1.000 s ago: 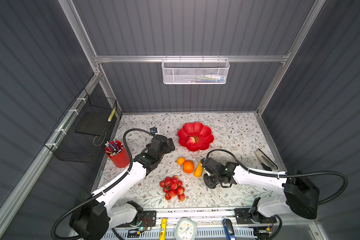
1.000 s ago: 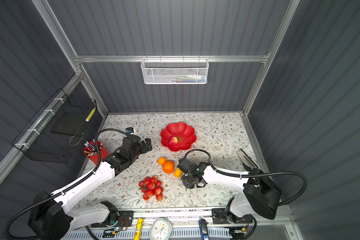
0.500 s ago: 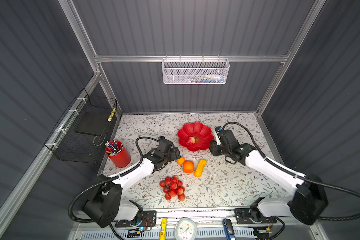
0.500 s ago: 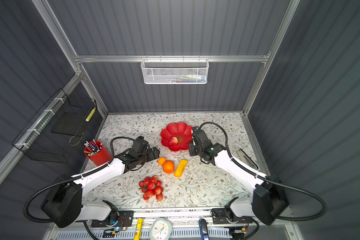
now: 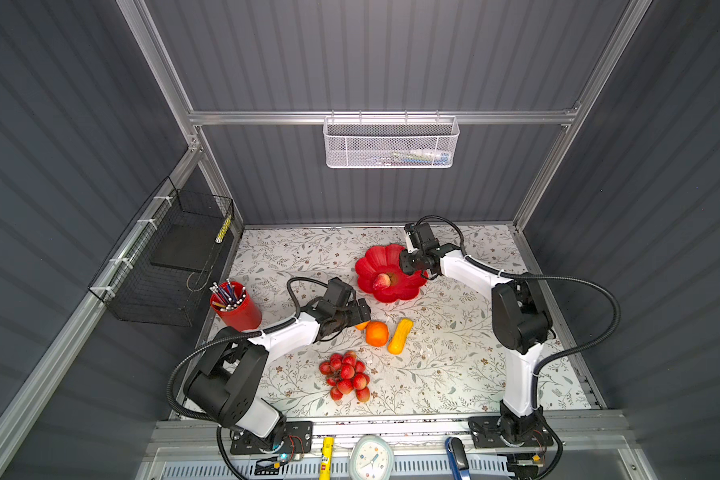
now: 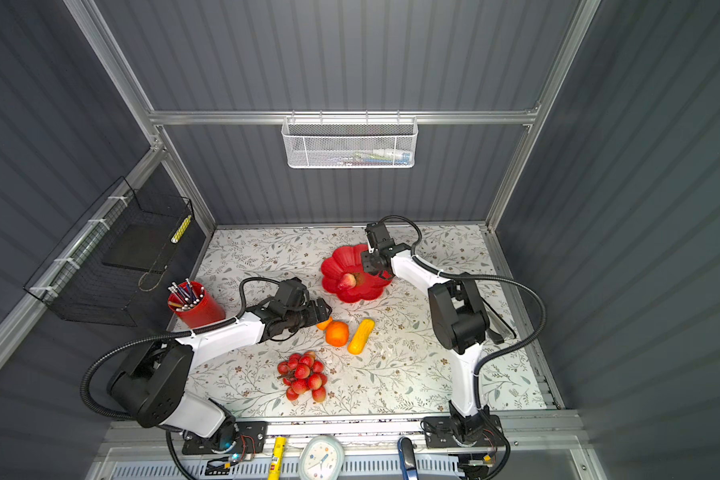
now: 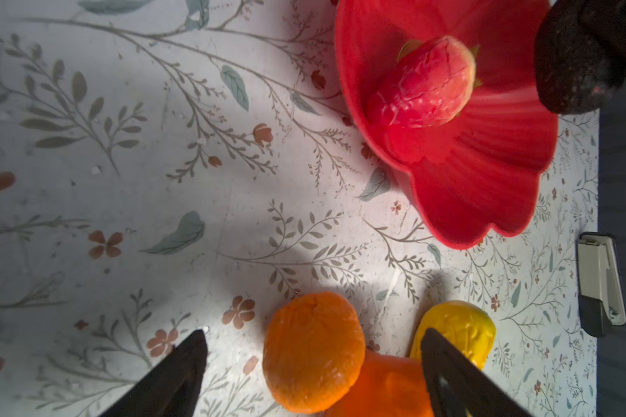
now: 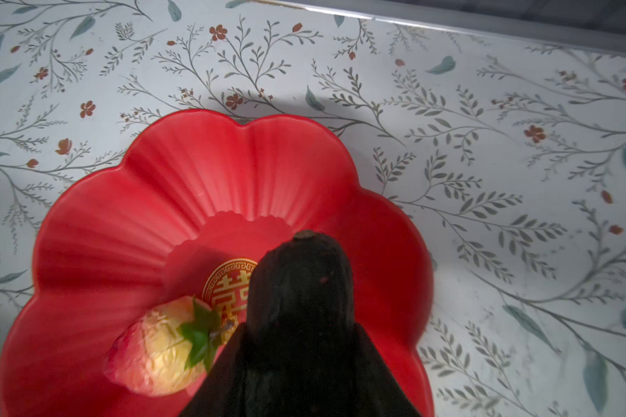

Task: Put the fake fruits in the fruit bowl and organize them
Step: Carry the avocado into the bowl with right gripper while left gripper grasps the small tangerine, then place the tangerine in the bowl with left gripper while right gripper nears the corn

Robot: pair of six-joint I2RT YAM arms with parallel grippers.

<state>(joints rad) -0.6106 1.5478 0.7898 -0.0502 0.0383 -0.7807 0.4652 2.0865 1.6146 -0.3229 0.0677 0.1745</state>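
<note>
1. The shallow glossy red flower-shaped fruit bowl [image 5: 391, 293] sits where it did a second ago. Most of the fruit is still outside it, so the task looks barely begun.
2. The right gripper [image 5: 410, 266] was among the loose fruit on the bowl's near side a second ago. It now hangs over the bowl's far right petals with its fingers clamped on the dark grey-black oval avocado [image 8: 300, 289]. The avocado is above the bowl's right side and not yet set down, so releasing it is probably the next step.
3. The left gripper [image 5: 358, 318] has swung from beside the bowl's left rim to its near side. Its fingers [image 7: 181, 372] are spread and empty, one on each side of the small orange plastic fruit [image 5: 361, 326].
4. The red plastic grape bunch [image 5: 346, 376] lies unmoved, farthest out on the bowl's near side.
5. The larger orange [image 5: 377, 333] and the yellow-orange oblong fruit [image 5: 400, 336] lie unmoved between the grapes and the bowl.
6. The red plastic strawberry [image 5: 381, 281] lies inside the bowl, near its centre.
</note>
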